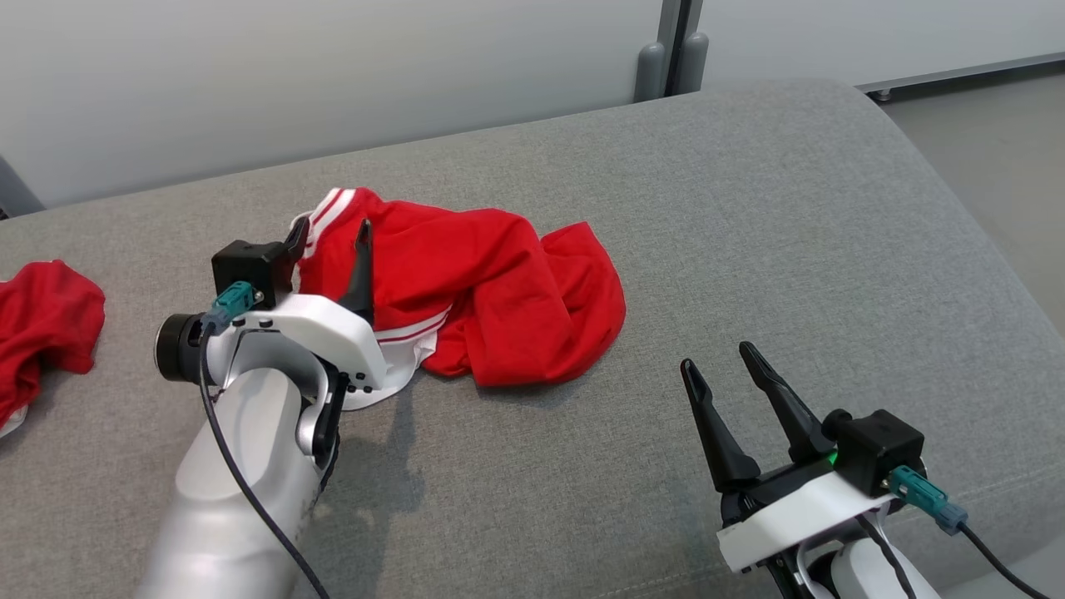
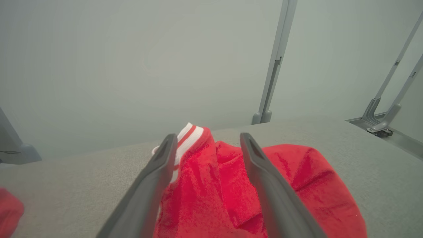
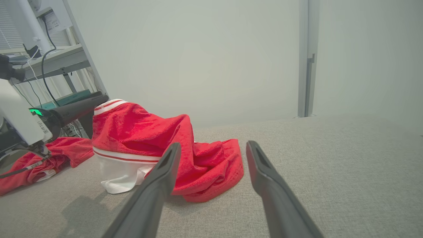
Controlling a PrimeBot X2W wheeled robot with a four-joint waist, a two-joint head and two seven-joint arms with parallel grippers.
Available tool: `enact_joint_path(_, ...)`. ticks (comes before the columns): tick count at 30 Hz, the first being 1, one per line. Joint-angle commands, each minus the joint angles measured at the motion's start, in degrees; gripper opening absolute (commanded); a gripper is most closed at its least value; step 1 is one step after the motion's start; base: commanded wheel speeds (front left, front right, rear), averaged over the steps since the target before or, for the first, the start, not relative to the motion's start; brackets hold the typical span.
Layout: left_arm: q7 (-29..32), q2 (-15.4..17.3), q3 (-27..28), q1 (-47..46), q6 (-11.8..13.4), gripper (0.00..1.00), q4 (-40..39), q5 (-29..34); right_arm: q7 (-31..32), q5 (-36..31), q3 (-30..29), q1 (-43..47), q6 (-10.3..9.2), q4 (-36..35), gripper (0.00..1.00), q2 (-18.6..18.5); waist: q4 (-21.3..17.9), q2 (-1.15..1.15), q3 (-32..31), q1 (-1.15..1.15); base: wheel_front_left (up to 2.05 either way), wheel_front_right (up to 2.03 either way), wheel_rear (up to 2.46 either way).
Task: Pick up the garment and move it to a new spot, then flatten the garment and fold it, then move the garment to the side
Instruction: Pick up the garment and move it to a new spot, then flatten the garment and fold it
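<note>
Snagging is possible: left fingers [image 1: 362,266], spread wide astride the raised striped hem of the garment [image 1: 499,283] and gripping nothing, could drag fabric when withdrawn; right fingers [image 1: 711,424] stand open, empty.

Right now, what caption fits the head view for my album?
Open left gripper at a crumpled red garment on a gray cushion, open right gripper apart.

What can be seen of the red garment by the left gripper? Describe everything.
The red garment is soft, towel-like cloth with white bands striped red and a white panel. It lies crumpled, unfolded, on the grey cushion, one banded end humped up. The open left gripper straddles that hump.
</note>
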Motion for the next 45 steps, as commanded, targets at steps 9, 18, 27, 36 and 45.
enact_joint_path(9, -0.7, 1.0, 5.8, 12.7, 1.0, 1.00, -20.3, 3.5, -0.8, 0.4, 0.2, 1.0, 0.41, -2.2, 1.00, 0.3, 3.0, 0.00, -2.2, 0.00, 0.00, 0.00, 0.00)
enact_joint_path(18, -0.7, 0.0, 7.7, 25.9, 1.5, 1.00, -35.4, 2.8, -0.8, 0.0, -1.3, 3.7, 0.41, -3.3, 1.00, -0.1, 8.4, 0.00, -3.7, 0.00, 0.00, 0.00, 0.00)
enact_joint_path(27, -0.8, -0.1, 6.2, 34.4, 3.9, 1.00, -43.2, 0.2, -0.8, -0.8, -3.2, 5.3, 0.41, -4.3, 1.00, -0.6, 11.6, 0.00, -5.0, 0.00, 0.00, 0.00, 0.00)
enact_joint_path(36, -0.8, -0.1, 4.0, 39.6, 5.4, 1.00, -44.5, -0.1, -0.8, -1.5, -4.6, 8.1, 0.41, -4.7, 1.00, -1.1, 13.3, 0.00, -5.9, 0.00, 0.00, 0.00, 0.00)
enact_joint_path(45, -0.8, -0.1, 4.3, 40.2, 5.8, 1.00, -44.0, 0.0, -0.8, -1.3, -4.7, 8.2, 0.41, -4.6, 1.00, -1.2, 13.1, 0.00, -6.4, 0.00, 0.00, 0.00, 0.00)
